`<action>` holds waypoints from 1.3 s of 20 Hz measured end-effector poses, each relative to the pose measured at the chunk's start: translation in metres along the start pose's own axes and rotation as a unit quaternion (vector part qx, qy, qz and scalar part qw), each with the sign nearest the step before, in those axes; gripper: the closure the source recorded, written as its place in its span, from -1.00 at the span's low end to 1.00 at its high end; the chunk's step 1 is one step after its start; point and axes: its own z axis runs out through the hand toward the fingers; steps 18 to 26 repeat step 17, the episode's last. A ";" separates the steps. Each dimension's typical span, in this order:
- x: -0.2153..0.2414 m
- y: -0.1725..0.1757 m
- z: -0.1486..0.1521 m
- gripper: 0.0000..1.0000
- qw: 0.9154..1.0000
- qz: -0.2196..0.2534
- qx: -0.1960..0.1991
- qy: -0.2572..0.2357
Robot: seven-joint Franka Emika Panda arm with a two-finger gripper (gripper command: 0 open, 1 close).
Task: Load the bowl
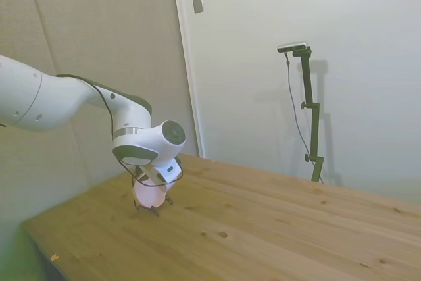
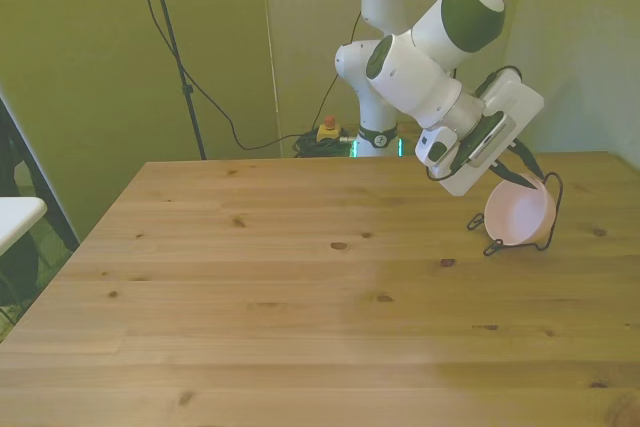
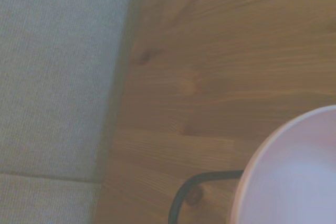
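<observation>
The pale pink bowl stands on its edge, its hollow facing the front view's left, inside a small black wire rack on the wooden table near the front view's right edge. My gripper comes down on the bowl's upper rim and looks shut on it. In the side view the bowl sits under the gripper, with the rack's feet on the table. The wrist view catches part of the bowl and a bend of the rack's wire.
The table's edge runs close beside the bowl, with a grey surface beyond it. Bare wood stretches across the rest of the tabletop.
</observation>
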 end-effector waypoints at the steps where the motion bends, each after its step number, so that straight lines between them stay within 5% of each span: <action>1: -0.001 -0.001 -0.001 -1.00 1.000 -0.002 0.001 0.000; 7: -0.011 -0.008 -0.034 -1.00 1.000 -0.015 0.004 0.024; 11: -0.021 -0.003 -0.105 -1.00 0.995 0.000 -0.036 0.089; 15: -0.035 0.008 -0.173 -1.00 0.979 0.040 -0.093 0.178; 17: -0.041 0.016 -0.184 -1.00 0.967 0.059 -0.123 0.215; 26: -0.041 0.016 -0.184 -1.00 0.967 0.059 -0.123 0.215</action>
